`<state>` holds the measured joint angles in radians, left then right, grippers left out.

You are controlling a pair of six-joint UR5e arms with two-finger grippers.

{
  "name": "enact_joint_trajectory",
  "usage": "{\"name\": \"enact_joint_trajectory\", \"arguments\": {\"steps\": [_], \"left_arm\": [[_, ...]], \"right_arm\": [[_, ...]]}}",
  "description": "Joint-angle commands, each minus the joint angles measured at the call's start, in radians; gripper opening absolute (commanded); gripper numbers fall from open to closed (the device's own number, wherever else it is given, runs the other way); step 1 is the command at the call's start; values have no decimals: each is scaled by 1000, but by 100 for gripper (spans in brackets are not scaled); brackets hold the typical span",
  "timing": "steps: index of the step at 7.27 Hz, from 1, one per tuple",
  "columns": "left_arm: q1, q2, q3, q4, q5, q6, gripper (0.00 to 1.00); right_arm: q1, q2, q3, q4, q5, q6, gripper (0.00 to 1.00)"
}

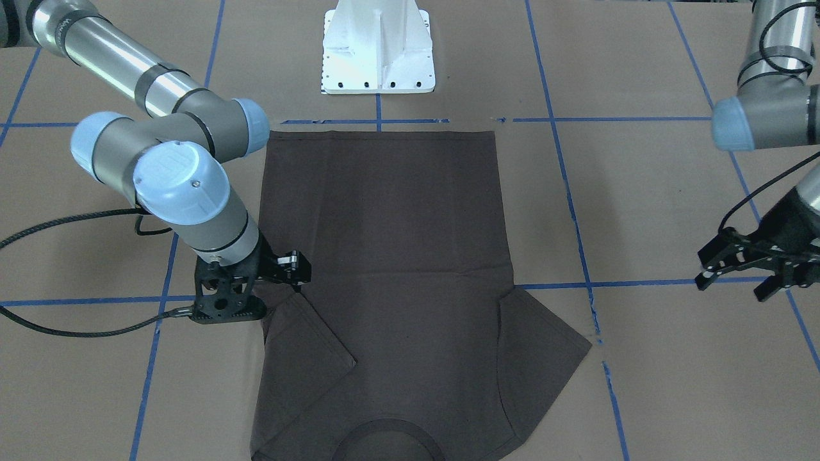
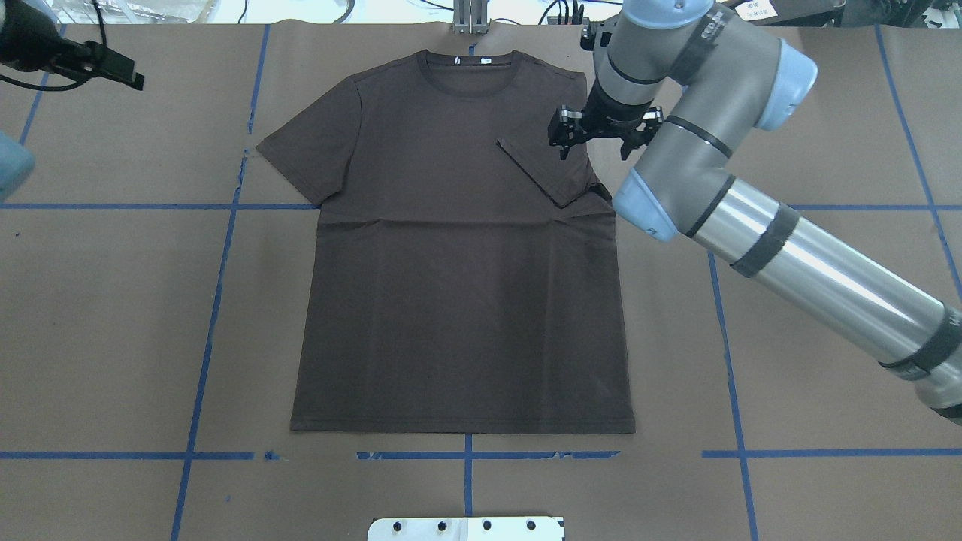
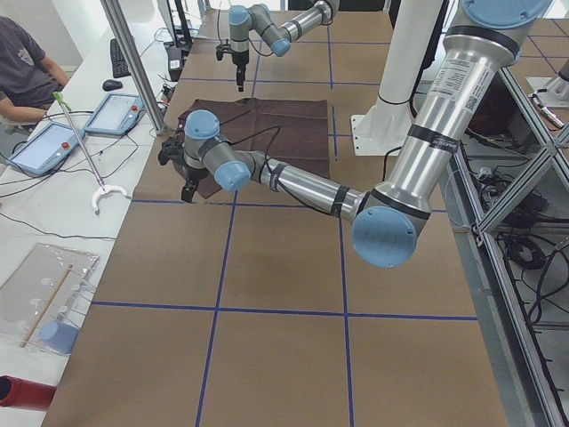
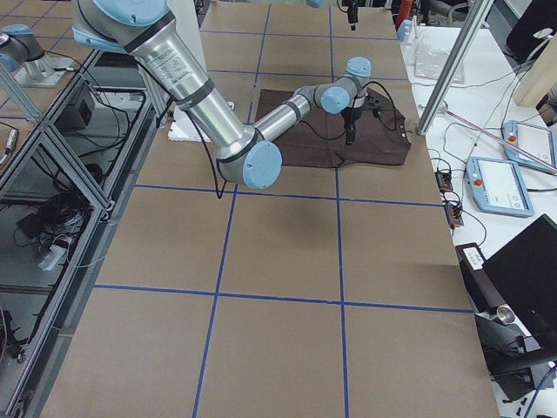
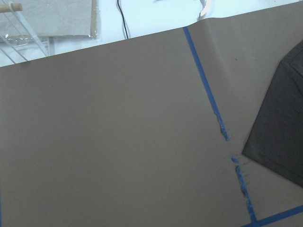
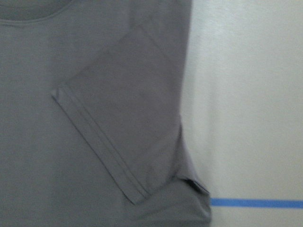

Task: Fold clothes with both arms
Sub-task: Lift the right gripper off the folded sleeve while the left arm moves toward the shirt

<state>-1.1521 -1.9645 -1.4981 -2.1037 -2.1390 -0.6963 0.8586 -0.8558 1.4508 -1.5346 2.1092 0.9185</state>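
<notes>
The dark grey-brown T-shirt [image 2: 451,300] lies flat on the brown table, collar [image 2: 470,71] at the far edge with white tags showing. The sleeve on my right side [image 2: 545,169] is folded in onto the chest, as the right wrist view [image 6: 128,118] also shows. The other sleeve [image 2: 312,150] lies spread out. My right gripper [image 2: 594,146] hovers over the right shoulder beside the folded sleeve, jaws apart and empty. My left gripper [image 1: 737,282] is open and empty, well off the shirt to the left [image 2: 113,68]. The left wrist view shows only the sleeve's edge [image 5: 284,123].
The white pedestal [image 1: 378,48] stands at the near edge behind the shirt's hem. Blue tape lines [image 2: 218,300] grid the brown table. An operator [image 3: 22,62] sits past the far edge with tablets [image 3: 111,111] and cables.
</notes>
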Motion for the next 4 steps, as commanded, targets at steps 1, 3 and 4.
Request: {"name": "enact_joint_trajectory", "arguments": {"steps": [1, 3, 4], "left_arm": [[191, -66, 72, -93, 266, -274, 100], [250, -111, 236, -252, 371, -388, 100], [273, -132, 269, -255, 402, -397, 100]], "right_arm": [[23, -158, 213, -94, 11, -12, 100], [19, -173, 229, -87, 6, -10, 100], [16, -172, 227, -85, 5, -4, 100]]}}
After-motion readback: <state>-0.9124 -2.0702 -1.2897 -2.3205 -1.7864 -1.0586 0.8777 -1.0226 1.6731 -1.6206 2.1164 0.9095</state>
